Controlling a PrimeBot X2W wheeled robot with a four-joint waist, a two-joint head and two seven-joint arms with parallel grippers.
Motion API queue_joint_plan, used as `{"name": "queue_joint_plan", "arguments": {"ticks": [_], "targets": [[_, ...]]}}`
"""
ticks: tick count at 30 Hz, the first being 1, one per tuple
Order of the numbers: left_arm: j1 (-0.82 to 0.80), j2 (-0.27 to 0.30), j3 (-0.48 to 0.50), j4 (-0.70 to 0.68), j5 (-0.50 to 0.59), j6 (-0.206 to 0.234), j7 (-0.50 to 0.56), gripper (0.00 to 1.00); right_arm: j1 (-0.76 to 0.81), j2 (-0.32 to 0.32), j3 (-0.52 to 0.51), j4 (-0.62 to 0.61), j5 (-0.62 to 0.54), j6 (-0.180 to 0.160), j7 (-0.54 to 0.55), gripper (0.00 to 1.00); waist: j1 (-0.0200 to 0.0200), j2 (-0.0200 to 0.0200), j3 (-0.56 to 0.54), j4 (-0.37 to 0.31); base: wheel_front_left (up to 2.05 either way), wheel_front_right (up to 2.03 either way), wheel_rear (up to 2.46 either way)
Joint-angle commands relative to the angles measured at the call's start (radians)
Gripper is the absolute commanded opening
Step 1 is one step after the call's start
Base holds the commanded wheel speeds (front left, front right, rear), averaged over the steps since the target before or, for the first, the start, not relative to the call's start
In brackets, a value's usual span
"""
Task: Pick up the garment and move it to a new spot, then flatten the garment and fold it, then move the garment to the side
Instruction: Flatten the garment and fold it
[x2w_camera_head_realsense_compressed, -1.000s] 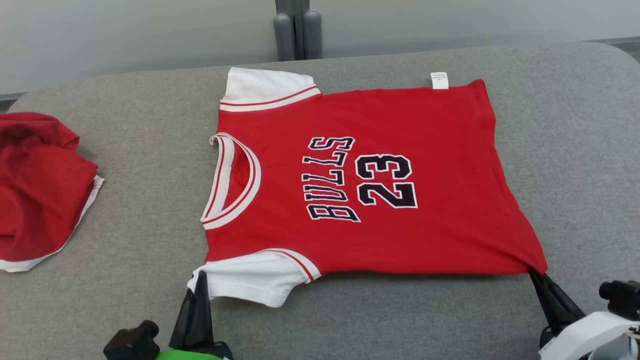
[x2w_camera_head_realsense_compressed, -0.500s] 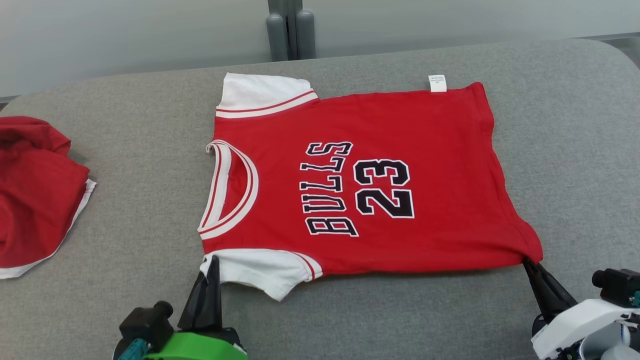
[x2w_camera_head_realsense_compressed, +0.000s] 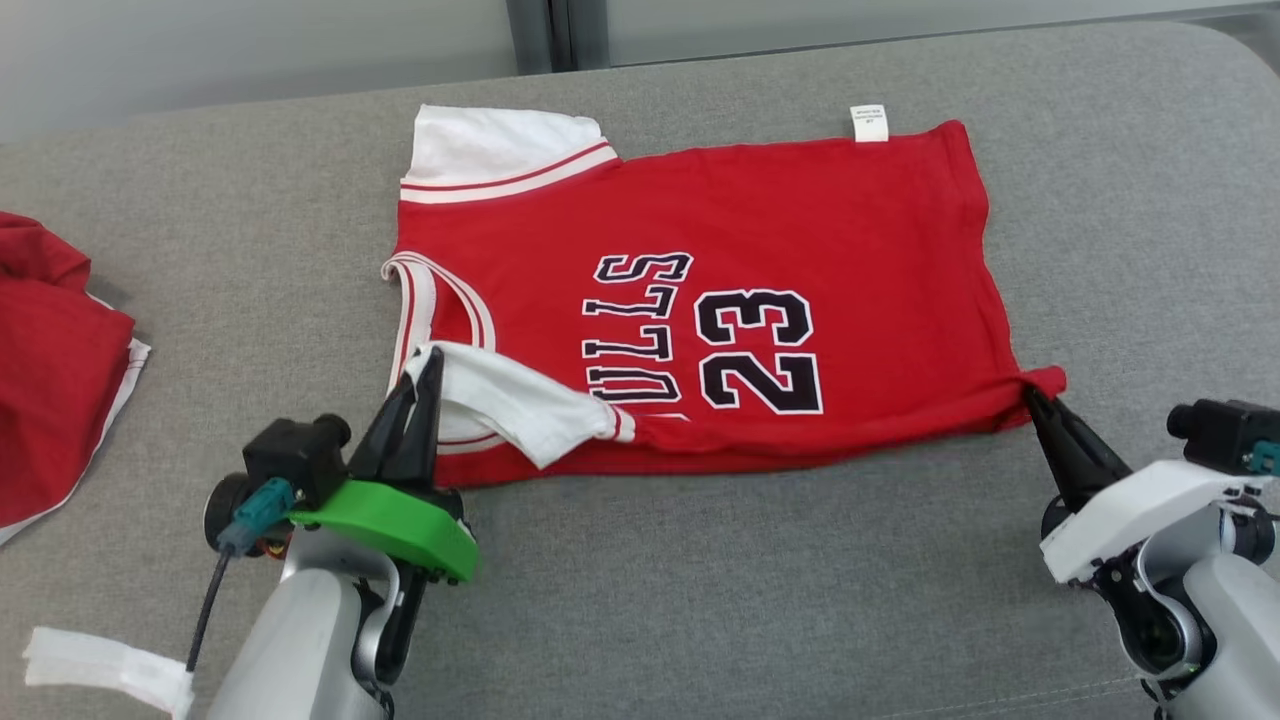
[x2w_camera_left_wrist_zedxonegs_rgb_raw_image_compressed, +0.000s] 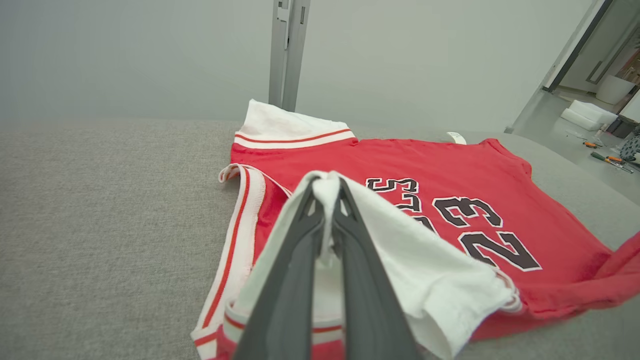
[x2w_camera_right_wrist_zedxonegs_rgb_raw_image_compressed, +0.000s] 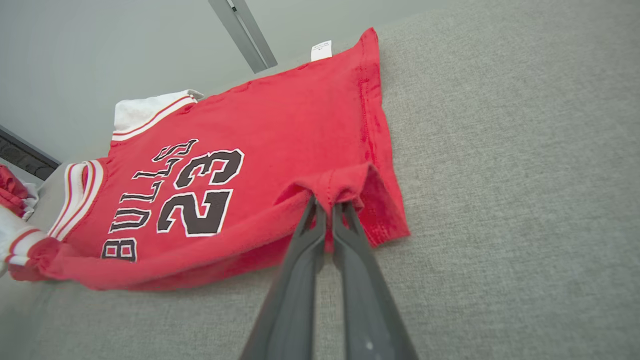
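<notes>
Lying on the grey padded table (x2w_camera_head_realsense_compressed: 700, 600), the red garment (x2w_camera_head_realsense_compressed: 780, 200) is a small jersey with its printed side up, the collar (x2w_camera_head_realsense_compressed: 415, 300) toward the robot's left and the hem toward its right. It occupies the middle of the table, and most of the cloth is flat on the surface. The left gripper (x2w_camera_head_realsense_compressed: 432, 358) has its two dark fingers pressed together on the edge of the near white sleeve (x2w_camera_head_realsense_compressed: 520, 405); in the left wrist view the white cloth is pinched between the fingertips and hangs down on both sides of them. This sleeve is held above the table and is turned over the front of the garment, so that it covers the lower end of the black word beside the number 23 (x2w_camera_head_realsense_compressed: 760, 350). The right gripper (x2w_camera_head_realsense_compressed: 1030, 392) is also closed, clamped on the near corner of the hem; in the right wrist view the red cloth is gathered in small folds at the fingertips and this corner is raised a little from the table. Between the two grippers the near edge of the garment is rolled up in a low fold. The far white sleeve (x2w_camera_head_realsense_compressed: 500, 150) lies flat, and a small white label (x2w_camera_head_realsense_compressed: 868, 122) sticks out from the far edge. A second red cloth (x2w_camera_head_realsense_compressed: 50, 390) lies crumpled at the left edge of the table, well apart from the garment.
</notes>
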Motion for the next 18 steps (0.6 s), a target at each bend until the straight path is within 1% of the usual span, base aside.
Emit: {"name": "queue_joint_plan", "arguments": {"ticks": [1,5,9,10,11,12,15,18], "targets": [[-0.043,0.009,0.001,0.032,-0.004,-0.008,-0.008,0.00,-0.035,0.006,0.003,0.014,0.009,-0.001,0.004,0.00,0.0000,0.0000,0.018,-0.002,0.00,0.00,0.00],[-0.137,0.008,-0.019,0.139,-0.008,-0.020,-0.014,0.00,-0.106,0.012,0.017,0.073,0.013,-0.001,0.008,0.00,0.0000,0.0000,0.036,-0.005,0.00,0.00,0.00],[-0.216,-0.003,-0.047,0.245,-0.015,-0.026,-0.024,0.00,-0.168,0.025,0.031,0.148,0.012,-0.001,-0.009,0.00,0.0000,0.0000,0.048,-0.002,0.00,0.00,0.00],[-0.232,-0.005,-0.047,0.265,-0.016,-0.027,-0.031,0.20,-0.181,0.026,0.036,0.159,0.006,-0.001,-0.020,0.38,0.0000,0.0000,0.050,-0.001,0.00,0.00,0.00],[-0.248,-0.005,-0.048,0.291,-0.014,-0.028,-0.035,0.94,-0.192,0.029,0.046,0.173,0.007,-0.001,-0.029,1.00,0.0000,0.0000,0.052,0.000,0.00,0.00,0.00],[-0.257,-0.007,-0.049,0.310,-0.011,-0.028,-0.041,1.00,-0.198,0.029,0.052,0.183,0.007,-0.001,-0.040,1.00,0.0000,0.0000,0.052,0.000,0.00,0.00,0.00],[-0.269,-0.022,-0.043,0.353,-0.024,-0.030,-0.052,1.00,-0.207,0.022,0.074,0.215,0.004,-0.001,-0.075,1.00,0.0000,0.0000,0.045,0.002,0.00,0.00,0.00],[-0.251,-0.023,-0.039,0.366,-0.032,-0.031,-0.059,1.00,-0.195,0.010,0.096,0.242,-0.005,-0.001,-0.101,1.00,0.0000,0.0000,0.035,0.008,0.00,0.00,0.00]]}}
